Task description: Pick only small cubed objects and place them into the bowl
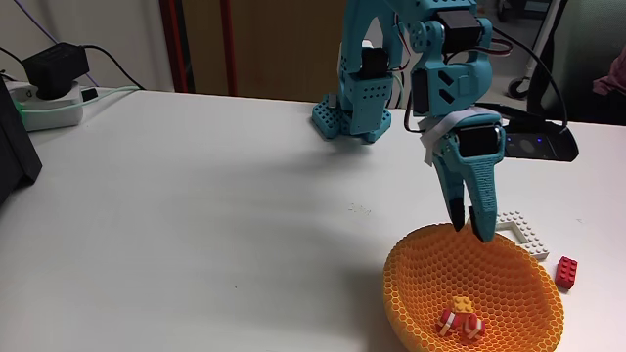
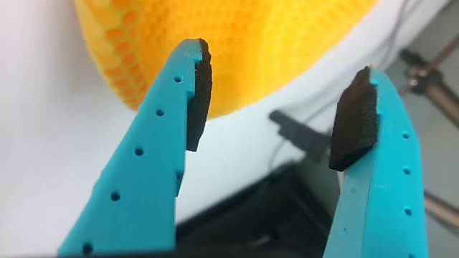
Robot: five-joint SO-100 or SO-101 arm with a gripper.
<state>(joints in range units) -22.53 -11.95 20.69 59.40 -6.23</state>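
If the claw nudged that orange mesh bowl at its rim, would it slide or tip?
Probably slides: the bowl looks like light open honeycomb mesh on a smooth white table. Its rounded underside could let it rock, and three small cubes add little ballast.

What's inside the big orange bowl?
Three tiny cubes lie at the bottom of the bowl: one orange-yellow cube and two red-and-white cubes. The near wall hides nothing obvious.

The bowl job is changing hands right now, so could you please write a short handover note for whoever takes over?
Pincer: open and empty, hanging over the far rim of the bowl; the wrist view shows a clear gap between its pads.
In the bowl: the orange-yellow cube and two red-and-white cubes.
Done: all three cubes I can see are inside.
Left: nothing obvious. The red brick and white plate lie on the table beside the bowl.
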